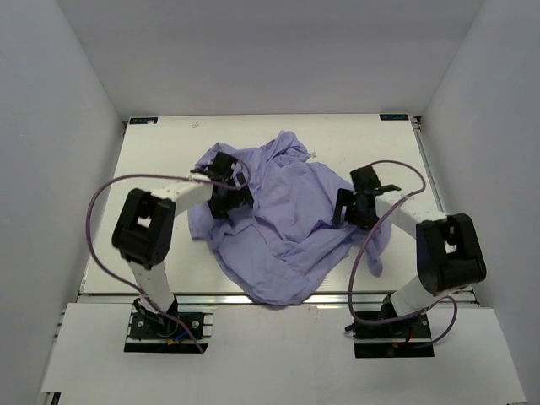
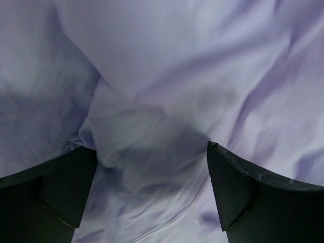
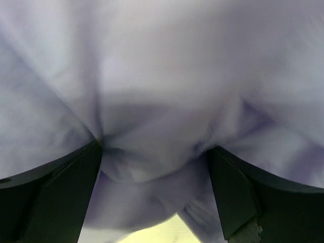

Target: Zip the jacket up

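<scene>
The lavender jacket (image 1: 278, 219) lies crumpled in a heap in the middle of the table, wrinkled and bunched. My left gripper (image 1: 226, 192) sits on its left part, open, with folds of fabric (image 2: 152, 152) between its wide-apart fingers (image 2: 50, 192). My right gripper (image 1: 350, 207) sits at the jacket's right edge, open, with fabric (image 3: 152, 126) bulging between its fingers (image 3: 238, 192). No zipper shows clearly; a seam line (image 2: 202, 172) runs near the left gripper's right finger.
The white table (image 1: 152, 169) is walled in by white panels on three sides. A strip of jacket hangs toward the table's near edge (image 1: 278, 299). Purple cables loop from both arms (image 1: 97, 219). A bit of bare table shows under the right gripper (image 3: 162, 233).
</scene>
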{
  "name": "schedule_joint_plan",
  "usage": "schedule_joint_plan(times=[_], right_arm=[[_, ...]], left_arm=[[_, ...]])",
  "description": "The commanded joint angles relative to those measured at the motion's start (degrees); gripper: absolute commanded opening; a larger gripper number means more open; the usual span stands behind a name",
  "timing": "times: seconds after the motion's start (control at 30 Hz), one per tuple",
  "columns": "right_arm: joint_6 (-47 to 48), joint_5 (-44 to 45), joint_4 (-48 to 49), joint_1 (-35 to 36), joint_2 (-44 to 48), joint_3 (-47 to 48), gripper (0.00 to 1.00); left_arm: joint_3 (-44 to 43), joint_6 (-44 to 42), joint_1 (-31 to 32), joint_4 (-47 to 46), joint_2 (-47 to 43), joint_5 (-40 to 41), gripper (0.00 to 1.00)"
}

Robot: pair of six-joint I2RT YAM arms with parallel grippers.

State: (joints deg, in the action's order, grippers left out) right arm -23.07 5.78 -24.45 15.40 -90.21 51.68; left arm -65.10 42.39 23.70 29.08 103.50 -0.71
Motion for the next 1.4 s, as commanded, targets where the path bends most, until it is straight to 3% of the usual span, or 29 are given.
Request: schedule_joint_plan(times=[0.0, 0.1, 0.2, 0.23, 0.3, 0.33, 0.37, 0.47, 0.6, 0.7, 0.73, 0.87, 0.9, 1.0, 1.03, 1.1, 1.13, 1.23, 1.37], right_arm=[[-3.7, -1.3, -0.3, 8.3, 4.5, -4.7, 0.89], [-6.2, -6.3, 0.5, 19.4, 6.8, -6.9, 0.89], [-2.4, -14.0, 4.4, 32.7, 6.1, -4.8, 0.89], [-1.5, -12.0, 4.3, 40.8, 4.6, -0.2, 0.89], [6.2, -7.6, 2.0, 48.2, 2.2, 6.2, 0.89], [7.7, -5.1, 1.2, 51.0, 0.0, 12.0, 0.89], [9.0, -3.7, 0.8, 53.8, -0.7, 14.0, 0.89], [11.1, -5.5, 2.9, 53.1, 0.6, 16.5, 0.89], [12.3, -4.2, 6.5, 50.7, 6.7, 13.9, 0.89], [9.5, -5.3, 5.1, 43.6, 9.9, 13.0, 0.89], [8.8, -7.8, 5.0, 38.2, 10.5, 12.6, 0.89], [6.0, -8.5, -0.2, 25.1, 7.6, 14.2, 0.89], [6.3, -7.5, -1.4, 23.0, 4.6, 16.8, 0.89], [7.3, -2.6, -3.2, 16.5, -3.5, 24.9, 0.89], [7.9, -0.6, -3.4, 14.7, -6.0, 27.7, 0.89], [10.7, 3.8, -5.2, 13.4, -15.5, 34.1, 0.89], [11.3, 5.0, -7.1, 12.6, -18.9, 42.9, 0.89], [13.3, 7.4, -14.0, 11.9, -32.5, 59.3, 0.89], [13.8, 3.9, -16.3, 11.9, -44.6, 73.0, 0.89]], left_arm=[[-10.7, -4.1, -4.2, 5.4, 11.8, 8.9, 0.98], [-22.0, -5.1, -8.2, 5.5, 23.1, 9.7, 0.98], [-45.0, -9.9, -9.6, 8.5, 37.2, 4.6, 0.98], [-61.3, -12.5, -9.2, 13.8, 41.0, 2.7, 0.98], [-76.0, -12.9, -8.9, 18.2, 49.7, 1.9, 0.98], [-78.9, -12.9, -8.9, 16.4, 49.8, 1.2, 0.98], [-75.5, -12.9, -9.2, 13.0, 47.9, 0.7, 0.98], [-59.2, -12.5, -9.7, 0.3, 34.3, 1.6, 0.98], [-59.8, -15.0, -9.9, 3.5, 25.5, 7.9, 0.98], [-59.3, -16.1, -9.9, 8.1, 20.4, 9.9, 0.98], [-57.8, -16.1, -9.9, 9.4, 16.9, 10.0, 0.98], [-41.7, -13.0, -9.7, 9.9, 4.3, 8.7, 0.98], [-31.1, -11.7, -9.7, 8.7, 1.0, 7.7, 0.98], [-14.7, -8.2, -9.7, 0.6, -11.5, 3.9, 0.98], [-4.9, -7.3, -9.7, -0.8, -14.2, 3.5, 0.98], [2.7, -6.0, -9.7, -2.5, -20.3, 5.1, 0.98], [7.6, -5.5, -9.7, -2.5, -21.6, 5.6, 0.98], [12.2, -4.6, -9.7, -0.7, -23.8, 6.3, 0.98], [14.1, -3.2, -9.9, -2.4, -21.7, 8.3, 0.98]])
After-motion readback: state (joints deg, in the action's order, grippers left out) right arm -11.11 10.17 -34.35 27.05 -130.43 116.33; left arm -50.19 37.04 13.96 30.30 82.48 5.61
